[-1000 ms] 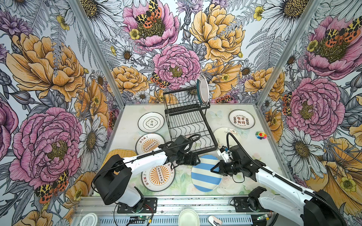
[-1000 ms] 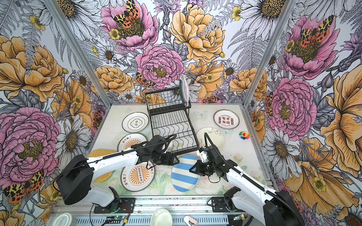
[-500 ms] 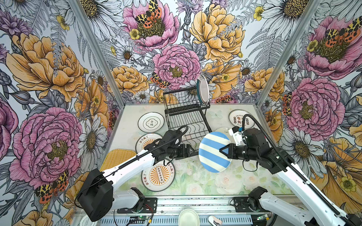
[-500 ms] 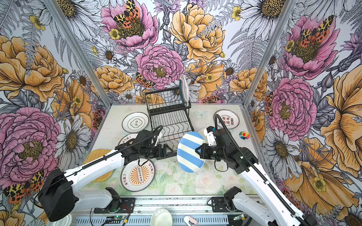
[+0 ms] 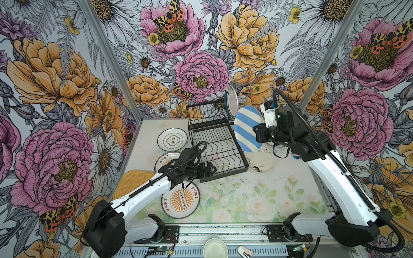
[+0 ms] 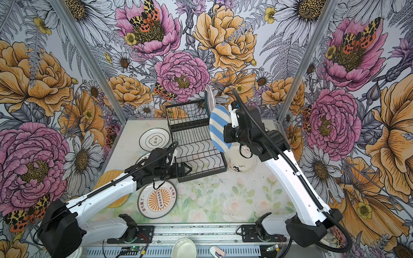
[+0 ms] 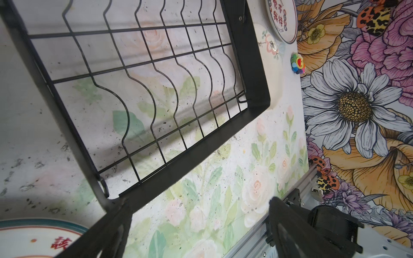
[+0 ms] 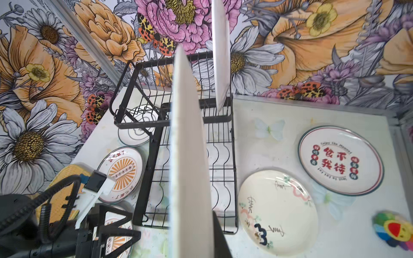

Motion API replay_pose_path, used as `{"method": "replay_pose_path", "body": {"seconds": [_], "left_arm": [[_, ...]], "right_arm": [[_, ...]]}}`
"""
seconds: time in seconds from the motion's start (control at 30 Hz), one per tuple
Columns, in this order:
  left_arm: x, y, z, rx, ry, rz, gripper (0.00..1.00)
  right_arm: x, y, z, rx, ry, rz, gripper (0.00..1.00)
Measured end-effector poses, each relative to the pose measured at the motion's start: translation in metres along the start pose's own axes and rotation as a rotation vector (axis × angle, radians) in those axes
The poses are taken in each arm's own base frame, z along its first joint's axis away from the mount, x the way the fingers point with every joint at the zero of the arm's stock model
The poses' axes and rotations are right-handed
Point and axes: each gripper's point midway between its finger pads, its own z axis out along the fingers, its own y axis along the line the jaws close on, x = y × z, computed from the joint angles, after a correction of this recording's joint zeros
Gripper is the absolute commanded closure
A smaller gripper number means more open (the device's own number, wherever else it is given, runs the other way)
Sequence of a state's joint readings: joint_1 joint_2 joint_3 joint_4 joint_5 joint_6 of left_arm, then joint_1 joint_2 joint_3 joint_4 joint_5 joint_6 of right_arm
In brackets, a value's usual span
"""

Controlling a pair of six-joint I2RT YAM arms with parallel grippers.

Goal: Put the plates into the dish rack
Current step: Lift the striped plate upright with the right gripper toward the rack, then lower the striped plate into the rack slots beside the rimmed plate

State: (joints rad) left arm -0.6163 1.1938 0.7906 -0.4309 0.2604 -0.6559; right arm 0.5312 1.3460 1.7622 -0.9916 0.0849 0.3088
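My right gripper is shut on the blue-white striped plate and holds it on edge in the air, just right of the black wire dish rack. The right wrist view shows this plate edge-on over the rack's lower tier. A teal-rimmed plate stands in the upper tier. My left gripper hangs open and empty at the rack's near left corner. Flat on the table lie two orange-sunburst plates, a white character plate, a doodle plate and a yellow woven tray.
A red-character plate lies at the back right, hidden behind my right arm in both top views. A small colourful toy sits by the right wall. A pale bowl rests on the front rail. Flowered walls close three sides.
My right gripper lifted the striped plate off the front of the table, turned it on edge and carried it back beside the rack. My left gripper opened wider.
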Motion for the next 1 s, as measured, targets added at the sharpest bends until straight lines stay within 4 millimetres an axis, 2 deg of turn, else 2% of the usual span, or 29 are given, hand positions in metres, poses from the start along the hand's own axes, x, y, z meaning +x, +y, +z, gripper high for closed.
{"method": "replay_pose_path", "body": {"seconds": [0.2, 0.37, 0.6, 0.8, 1.0], "left_arm": [[-0.005, 0.004, -0.003, -0.007, -0.017, -0.01, 0.02], [-0.005, 0.004, -0.003, -0.009, -0.019, -0.011, 0.02], [-0.008, 0.007, -0.004, -0.014, -0.025, -0.019, 0.01], [-0.004, 0.012, -0.002, -0.021, -0.017, -0.024, 0.01], [-0.004, 0.012, -0.005, -0.017, -0.026, -0.024, 0.01]], "right_arm": [[-0.035, 0.003, 0.019, 0.064, -0.068, -0.105, 1.0], [-0.062, 0.017, 0.038, 0.083, -0.135, -0.17, 1.0], [-0.089, 0.036, 0.069, 0.128, -0.212, -0.245, 1.0], [-0.104, 0.037, 0.099, 0.2, -0.261, -0.289, 1.0], [-0.104, 0.036, 0.135, 0.247, -0.269, -0.318, 1.0]]}}
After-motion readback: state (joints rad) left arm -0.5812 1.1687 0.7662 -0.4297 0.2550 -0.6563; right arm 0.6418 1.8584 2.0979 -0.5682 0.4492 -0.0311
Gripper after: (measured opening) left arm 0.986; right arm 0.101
